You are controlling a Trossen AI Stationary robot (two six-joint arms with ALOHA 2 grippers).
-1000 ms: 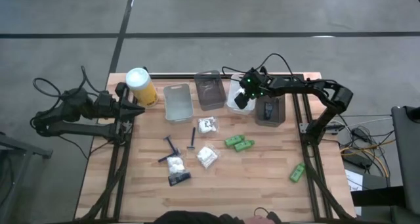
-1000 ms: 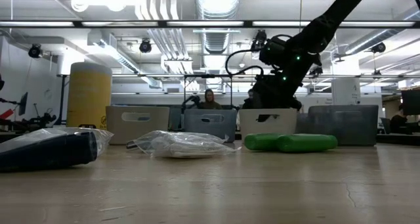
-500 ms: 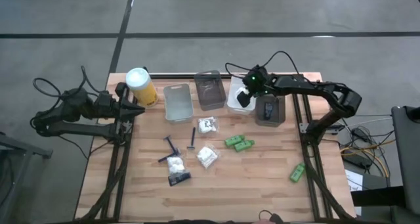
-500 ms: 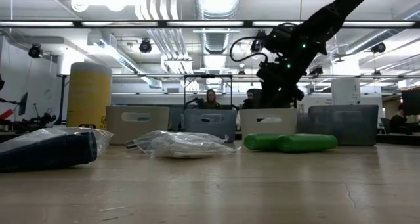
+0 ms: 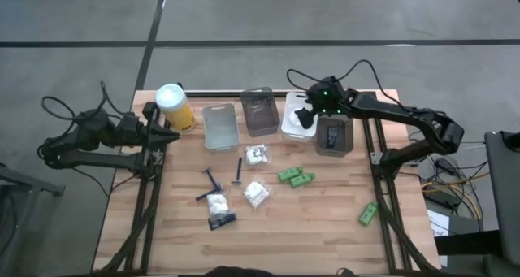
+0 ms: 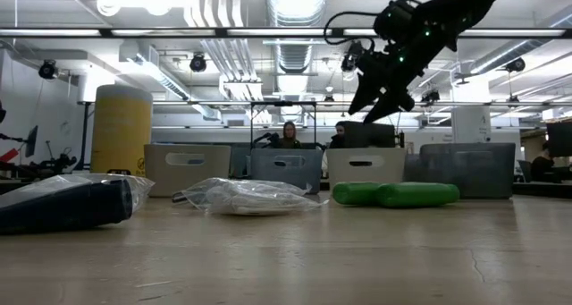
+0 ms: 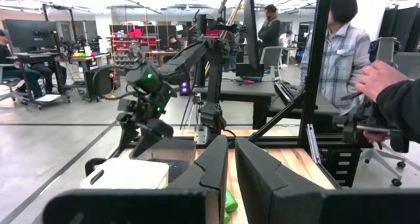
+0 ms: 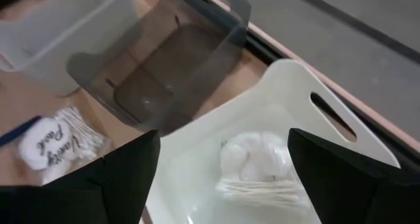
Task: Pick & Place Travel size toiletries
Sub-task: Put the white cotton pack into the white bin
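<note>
Packet in white bin, under open right tool.

A wooden table carried four bins along its far edge beside a yellow canister. On the bare wood lay white packets, blue razors, a black sachet and green tubes, one tube apart near the right edge.

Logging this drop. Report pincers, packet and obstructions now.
Right pincer open above white bin, empty. White packet lying in that bin. Left pincer shut, parked at table's left edge by yellow canister. Nothing obstructing.
</note>
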